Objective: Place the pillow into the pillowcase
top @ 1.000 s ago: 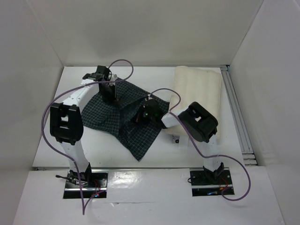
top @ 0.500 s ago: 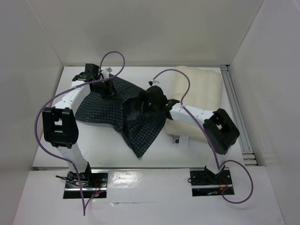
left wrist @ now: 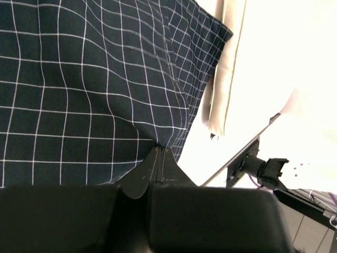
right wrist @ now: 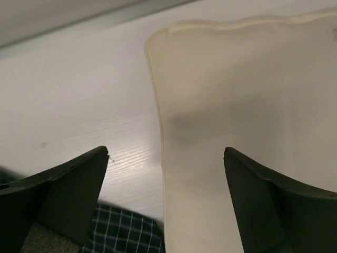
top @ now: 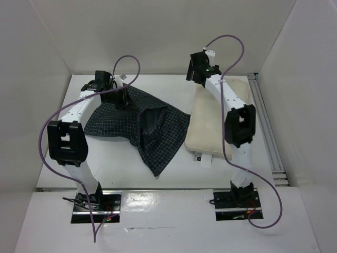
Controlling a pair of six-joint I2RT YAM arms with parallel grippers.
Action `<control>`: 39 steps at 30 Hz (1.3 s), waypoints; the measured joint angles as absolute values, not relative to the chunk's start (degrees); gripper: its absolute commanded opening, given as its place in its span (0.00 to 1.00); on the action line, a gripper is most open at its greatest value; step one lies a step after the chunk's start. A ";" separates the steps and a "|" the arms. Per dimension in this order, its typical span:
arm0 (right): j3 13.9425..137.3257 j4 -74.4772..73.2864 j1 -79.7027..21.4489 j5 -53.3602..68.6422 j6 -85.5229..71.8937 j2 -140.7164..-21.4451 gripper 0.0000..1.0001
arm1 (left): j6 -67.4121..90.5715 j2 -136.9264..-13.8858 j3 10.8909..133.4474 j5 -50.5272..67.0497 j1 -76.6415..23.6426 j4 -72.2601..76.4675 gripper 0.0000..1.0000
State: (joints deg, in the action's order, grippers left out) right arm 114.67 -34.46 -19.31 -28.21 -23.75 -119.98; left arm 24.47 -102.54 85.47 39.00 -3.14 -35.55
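Nearest to us, a small tag (top: 199,156) sticks out from the near edge of the pillow (top: 208,124), which lies flat on the white table (top: 116,163) with its length running away from us. Left of the pillow we find the pillowcase (top: 142,129), spread and rumpled, one corner pointing toward us and another reaching the pillow's left edge. Farther back on that side of the pillow, the left gripper (top: 120,100) stands over the far part of the cloth; in its wrist view we see the gripper (left wrist: 160,153) pinched tight on a fold of the pillowcase (left wrist: 95,89), the pillow (left wrist: 226,79) beyond. Farthest off, the right gripper (top: 196,71) hangs above the pillow's far left corner; its own camera shows the gripper (right wrist: 166,153) spread wide and holding nothing, with the pillow (right wrist: 237,95) below and a bit of pillowcase (right wrist: 124,232) beside it.
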 measured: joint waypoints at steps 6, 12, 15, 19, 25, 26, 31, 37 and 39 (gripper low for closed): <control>127.35 -41.67 -15.35 -23.51 -22.85 -140.62 0.63 | 25.63 -102.54 85.47 38.94 -3.11 -35.46 0.00; 123.66 -40.56 -12.34 -21.32 -24.05 -136.75 0.00 | 25.87 -102.54 85.49 38.57 -3.11 -35.09 0.00; 112.22 -33.10 -11.51 -17.15 -21.89 -128.95 0.00 | 25.98 -102.54 85.56 38.06 -3.14 -35.03 0.00; 95.96 -26.39 -10.90 -7.22 -15.94 -114.10 0.00 | 26.96 -102.54 86.00 37.71 -2.37 -35.07 0.00; 81.71 -20.75 -13.26 11.29 -8.38 -94.52 0.00 | 27.97 -103.77 88.97 37.17 1.13 -34.81 0.00; 79.85 -20.32 -14.74 13.65 -7.38 -92.09 0.00 | 28.47 -104.29 89.60 37.10 1.83 -34.63 0.00; 76.47 -21.39 -25.71 22.28 -2.28 -87.44 0.00 | 29.02 -107.81 92.25 37.19 3.75 -34.17 0.00; 70.72 -24.14 -39.88 18.61 -0.60 -83.94 0.00 | 29.19 -109.08 92.42 37.89 4.27 -34.04 0.00; 67.55 -25.19 -42.11 17.02 -1.37 -80.53 0.00 | 29.19 -109.08 92.42 38.11 4.32 -33.98 0.00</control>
